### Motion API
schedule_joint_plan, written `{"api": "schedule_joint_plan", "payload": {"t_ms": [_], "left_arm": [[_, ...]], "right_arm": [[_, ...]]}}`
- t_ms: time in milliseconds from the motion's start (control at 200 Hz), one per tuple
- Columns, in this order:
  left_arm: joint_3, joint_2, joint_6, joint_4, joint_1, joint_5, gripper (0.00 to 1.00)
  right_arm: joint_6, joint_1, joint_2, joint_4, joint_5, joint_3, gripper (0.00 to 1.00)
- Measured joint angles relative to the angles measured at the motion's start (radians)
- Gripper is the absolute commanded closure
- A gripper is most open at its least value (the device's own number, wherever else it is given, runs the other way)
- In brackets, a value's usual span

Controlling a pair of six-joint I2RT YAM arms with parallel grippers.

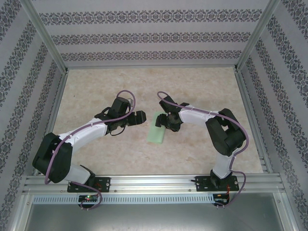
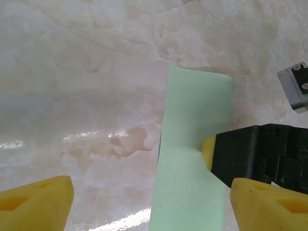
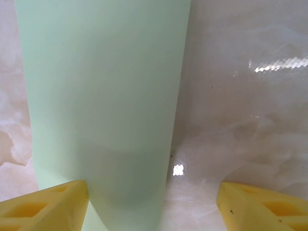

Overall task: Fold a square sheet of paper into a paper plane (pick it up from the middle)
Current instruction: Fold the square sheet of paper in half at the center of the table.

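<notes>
A pale green sheet of paper [image 1: 157, 129], folded narrow, lies mid-frame on the marble desk [image 1: 106, 86]. My left fingers [image 2: 36, 202] stand apart beside it — my right fingers [image 3: 262, 207] too, one touching it.

Pale mint-green square sheet of paper [image 1: 157, 129], folded into a narrow strip, on the table [image 1: 202, 91]

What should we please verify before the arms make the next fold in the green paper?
1. Jaws of the left end effector open: ok.
2. Jaws of the right end effector open: ok.
3. The green paper sheet lies between both end effectors: ok.
4. The right arm's fingertip touches the sheet's face: ok.
5. Sheet pressed flat on the table: cannot tell.
</notes>
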Motion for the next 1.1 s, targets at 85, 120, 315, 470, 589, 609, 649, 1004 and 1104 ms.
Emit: {"api": "schedule_joint_plan", "payload": {"t_ms": [85, 120, 315, 470, 589, 609, 649, 1004, 1104], "left_arm": [[0.000, 0.000, 0.000, -0.001, 0.000, 0.000, 0.15], [0.000, 0.000, 0.000, -0.002, 0.000, 0.000, 0.15], [0.000, 0.000, 0.000, -0.003, 0.000, 0.000, 0.16], [0.000, 0.000, 0.000, -0.003, 0.000, 0.000, 0.17], [0.000, 0.000, 0.000, -0.003, 0.000, 0.000, 0.18], [0.000, 0.000, 0.000, -0.003, 0.000, 0.000, 0.18], [0.000, 0.000, 0.000, -0.003, 0.000, 0.000, 0.21], [0.033, 0.063, -0.004, -0.010, 0.000, 0.024, 0.54], [0.050, 0.092, -0.008, -0.011, 0.000, 0.039, 0.59]], "right_arm": [[0.000, 0.000, 0.000, 0.000, 0.000, 0.000, 0.27], [0.000, 0.000, 0.000, 0.000, 0.000, 0.000, 0.27], [0.001, 0.000, 0.000, 0.000, 0.000, 0.000, 0.27], [0.004, 0.000, 0.000, 0.000, 0.001, 0.000, 0.27], [0.004, 0.000, 0.002, 0.000, 0.004, 0.000, 0.27], [0.005, 0.002, 0.002, 0.000, 0.004, 0.001, 0.27], [0.005, 0.002, 0.002, -0.001, 0.007, 0.001, 0.27], [0.004, 0.002, 0.006, -0.007, 0.010, 0.005, 0.27], [0.004, 0.002, 0.007, -0.007, 0.011, 0.005, 0.27]]}}
